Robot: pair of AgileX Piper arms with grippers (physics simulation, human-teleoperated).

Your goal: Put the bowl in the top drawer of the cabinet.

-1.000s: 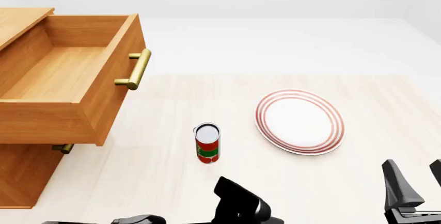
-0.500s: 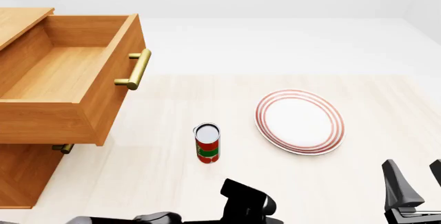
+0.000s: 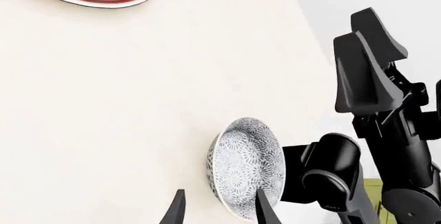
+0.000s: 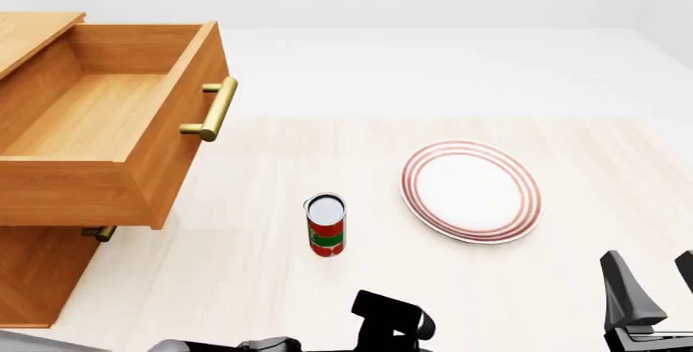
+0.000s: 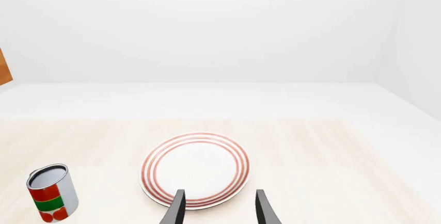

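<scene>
Pale bench [image 4: 260, 255] under white walls. Front view: top drawer [image 4: 103, 133] of cabinet [image 4: 32, 271] pulled open, far ahead-left of left claw [image 4: 392, 319]; can [image 4: 326, 224] just ahead, plate [image 4: 471, 191] ahead-right; right claw [image 4: 650, 291] spread. Left wrist: left claw's tips apart, holding nothing, bowl [image 3: 247, 167] just beyond them. Right wrist: right claw's tips parted, plate just beyond.

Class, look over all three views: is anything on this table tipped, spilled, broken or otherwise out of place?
Nothing stands out. The can stands upright, the plate lies flat and whole, and the bowl sits on the table undamaged. The top drawer of the cabinet is pulled open and holds nothing visible; no spill anywhere.
</scene>
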